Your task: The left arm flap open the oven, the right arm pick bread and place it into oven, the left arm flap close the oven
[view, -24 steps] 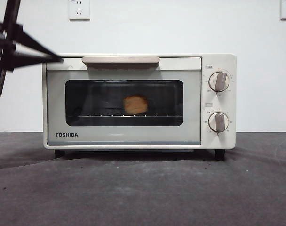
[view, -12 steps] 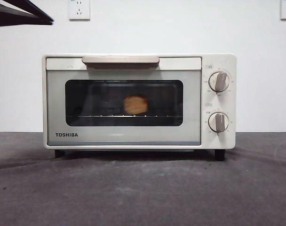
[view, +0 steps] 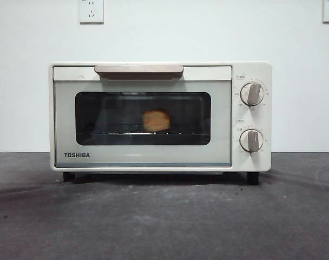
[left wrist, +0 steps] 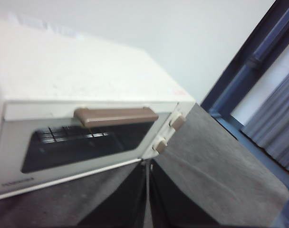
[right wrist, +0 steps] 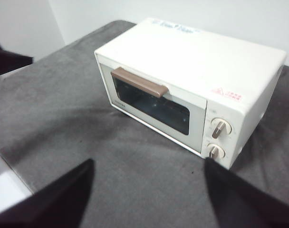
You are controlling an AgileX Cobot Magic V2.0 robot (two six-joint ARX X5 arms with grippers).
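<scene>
My left pincer (left wrist: 147, 199) is clenched, holding nothing, above the near table; right pincer (right wrist: 147, 190) is spread wide, waiting. Farther off, the oven (view: 159, 116) door looks shut with the bread (view: 156, 120) inside. Best move now: hands off.

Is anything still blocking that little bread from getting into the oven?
No. The small golden-brown bread already sits on the rack inside the cream-white Toshiba toaster oven, behind its shut dark glass door.
</scene>
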